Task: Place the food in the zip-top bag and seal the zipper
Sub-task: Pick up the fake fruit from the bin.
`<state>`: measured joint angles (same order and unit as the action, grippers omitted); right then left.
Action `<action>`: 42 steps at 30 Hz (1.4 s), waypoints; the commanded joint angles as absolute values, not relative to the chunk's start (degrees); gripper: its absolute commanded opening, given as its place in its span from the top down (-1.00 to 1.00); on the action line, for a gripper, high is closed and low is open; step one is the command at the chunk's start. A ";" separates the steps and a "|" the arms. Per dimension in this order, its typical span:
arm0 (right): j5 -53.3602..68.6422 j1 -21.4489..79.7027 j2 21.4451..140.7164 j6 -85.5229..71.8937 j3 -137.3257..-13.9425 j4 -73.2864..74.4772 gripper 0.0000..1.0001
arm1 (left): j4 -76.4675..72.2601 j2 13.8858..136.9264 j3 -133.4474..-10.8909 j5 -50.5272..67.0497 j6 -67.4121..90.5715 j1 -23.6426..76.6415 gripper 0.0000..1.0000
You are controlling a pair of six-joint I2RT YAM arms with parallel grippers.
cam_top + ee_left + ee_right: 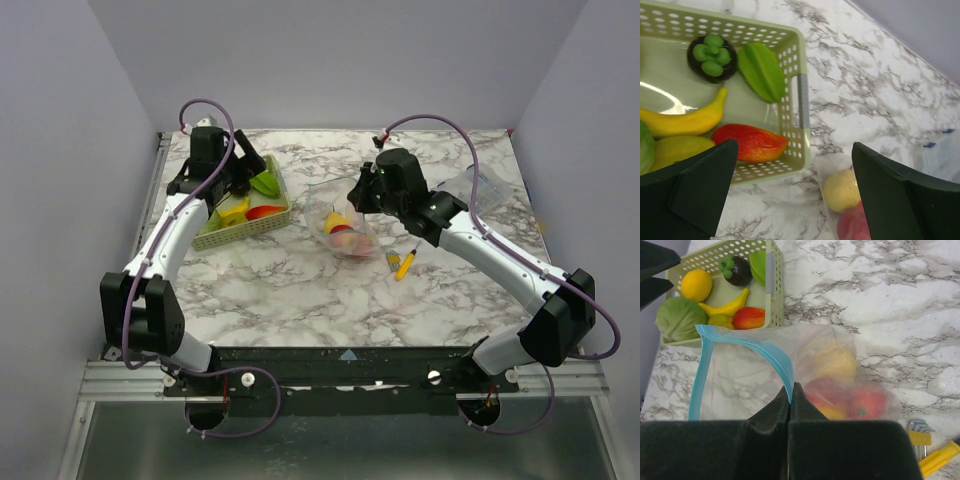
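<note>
The clear zip-top bag (340, 228) lies mid-table with its mouth held up and open. My right gripper (791, 389) is shut on the light-blue zipper (756, 348) at the near rim; in the top view the gripper (358, 196) is just above the bag. A yellow fruit (838, 363) and red fruits (861, 401) lie inside. My left gripper (794, 165) is open and empty, hovering over the far right part of the green basket (803, 100), shown in the top view (243, 178). The basket holds a banana (685, 120), a red-orange fruit (753, 143), a green starfruit (760, 70), a mangosteen (712, 57), a cabbage (677, 317) and a lemon (696, 285).
A thin yellow stick with a black tip (405, 263) and hex keys (917, 427) lie right of the bag. A smaller clear plastic piece (480, 185) sits at the far right. Walls close in the table's left, back and right sides.
</note>
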<state>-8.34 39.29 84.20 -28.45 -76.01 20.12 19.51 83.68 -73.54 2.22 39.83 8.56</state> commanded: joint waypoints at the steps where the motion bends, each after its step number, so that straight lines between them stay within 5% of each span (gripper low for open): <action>1: -9.66 39.11 84.12 -27.43 -75.15 19.01 0.99 | 22.32 90.87 -77.67 -6.39 47.20 5.85 -0.97; 8: -9.75 39.12 84.57 -27.20 -75.71 19.85 0.99 | 32.19 104.88 -89.44 -8.67 56.40 2.15 -0.95; 33: -9.93 39.11 87.06 -27.47 -77.46 21.27 0.99 | 22.34 118.85 -88.80 7.56 68.97 -4.58 -0.76; 42: -9.99 39.06 86.89 -27.61 -77.61 21.79 0.99 | 20.55 121.49 -90.69 9.07 68.03 -4.69 -0.49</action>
<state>-9.19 39.29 86.46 -27.88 -75.88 20.14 22.59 119.72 -89.38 6.59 67.68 -4.60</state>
